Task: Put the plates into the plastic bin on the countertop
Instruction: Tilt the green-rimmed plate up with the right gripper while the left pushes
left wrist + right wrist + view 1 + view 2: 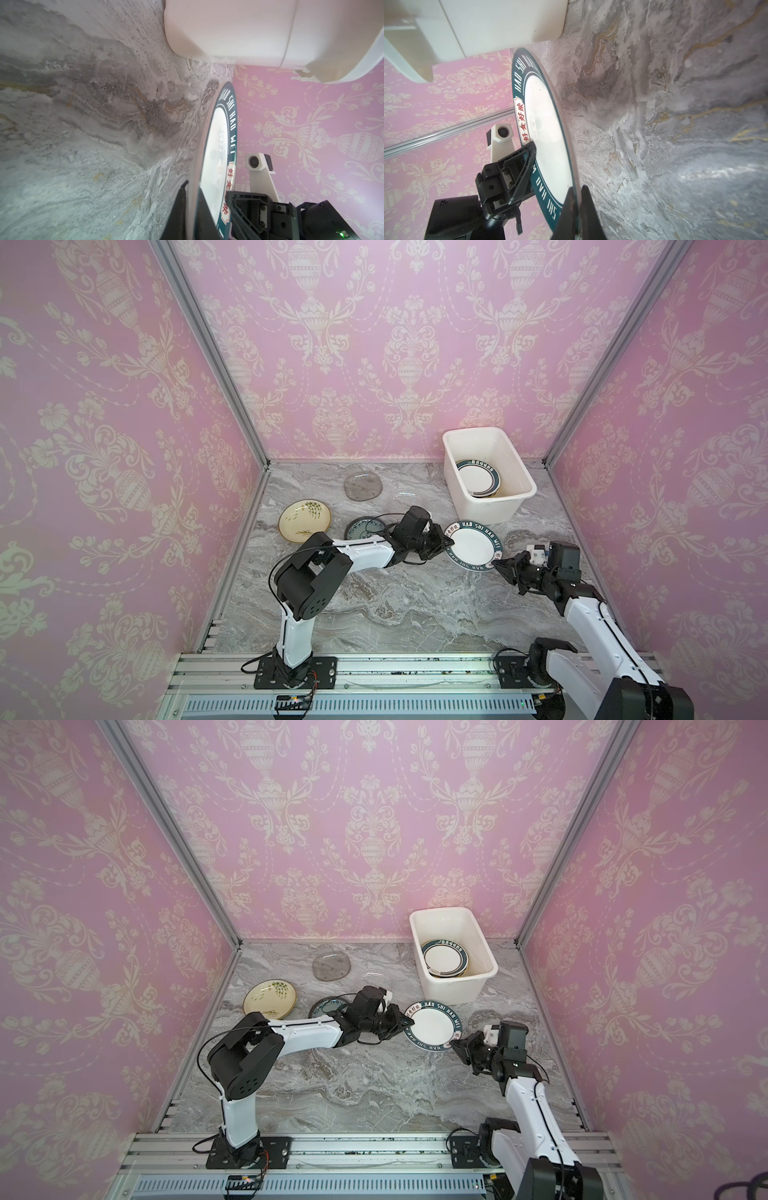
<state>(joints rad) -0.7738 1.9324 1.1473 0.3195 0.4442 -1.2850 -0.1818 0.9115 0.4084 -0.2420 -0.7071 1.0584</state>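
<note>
Currently in hand: white plate with dark lettered rim [473,547], just in front of the plastic bin [490,512], on the right half of the counter [395,605]. It seems to ride slightly off the marble, though the gap is hard to judge.

Left gripper [449,543]: clenched on the plate's left rim, a finger on each face.
Right gripper [496,564]: clenched likewise on the near right rim.

Hazards, as judged:
- Both pinches sit at the very edge of glazed ware. If the arms move unevenly, the plate could twist or pull out of one grip.
- The bin wall stands tall, so a low carry would knock the plate against the rolled rim.
- Dark-rimmed plates [476,481] already lie stacked inside the bin. A high release could chip them.

Surroundings:
- Bin, at the counter's far right corner.
- Teal patterned plate [365,526], partly hidden under the left arm [357,556]. A dipping elbow could strike it.
- Clear glass plate [405,499], faint, between that arm's wrist and the bin, so easily overlooked.
- Smoky glass plate [363,488], near the far edge.
- Cream sprig plate [304,520], by the left edge, well apart from the carry.
</note>
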